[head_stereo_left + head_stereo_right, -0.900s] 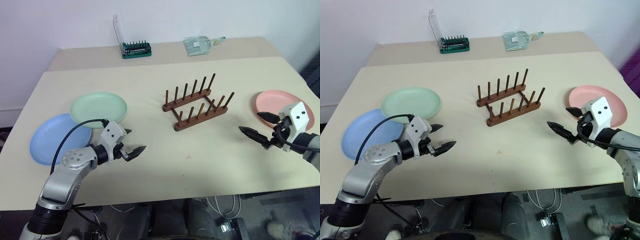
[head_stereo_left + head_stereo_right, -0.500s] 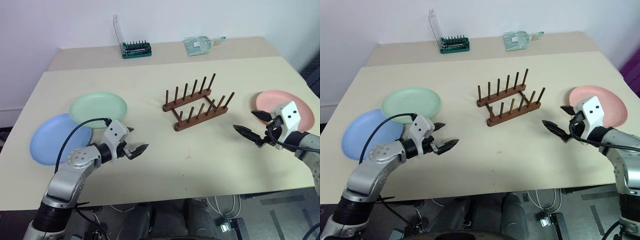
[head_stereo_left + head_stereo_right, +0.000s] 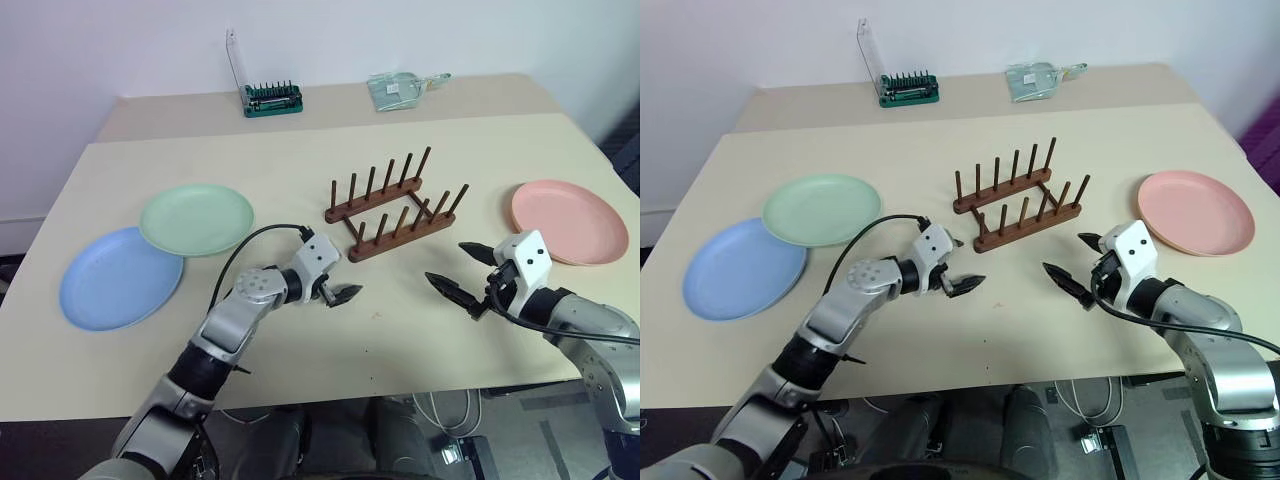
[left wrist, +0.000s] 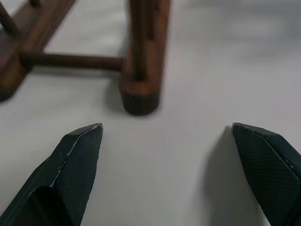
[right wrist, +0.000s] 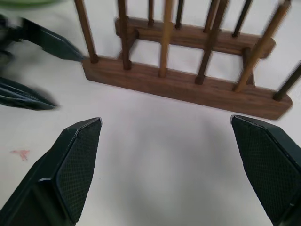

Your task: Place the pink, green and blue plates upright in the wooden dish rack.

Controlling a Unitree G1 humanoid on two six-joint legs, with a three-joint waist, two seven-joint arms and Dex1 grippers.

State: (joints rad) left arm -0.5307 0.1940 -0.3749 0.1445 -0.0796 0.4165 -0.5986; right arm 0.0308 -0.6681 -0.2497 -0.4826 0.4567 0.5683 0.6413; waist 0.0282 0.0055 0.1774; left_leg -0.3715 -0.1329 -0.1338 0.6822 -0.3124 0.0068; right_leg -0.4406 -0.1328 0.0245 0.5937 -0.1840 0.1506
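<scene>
Your left tool [image 3: 340, 291] hangs spread and empty over the beige table [image 3: 300, 160], just short of the near end of the small dark brown wooden dish rack [image 3: 396, 206]. Your right tool [image 3: 462, 272] is also spread and empty, near the rack's front right. In the left wrist view the rack's pegs are cut off. The round blue plate [image 3: 118, 278] and round green plate [image 3: 196, 218] overlap at the left; the round pink plate [image 3: 568, 220] lies flat at the right.

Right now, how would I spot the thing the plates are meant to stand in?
Look to the middle of the beige table. There sits a small dark brown wooden dish rack: two parallel bars, each with a row of thin upright pegs, unlike the flat round plates on either side.
</scene>
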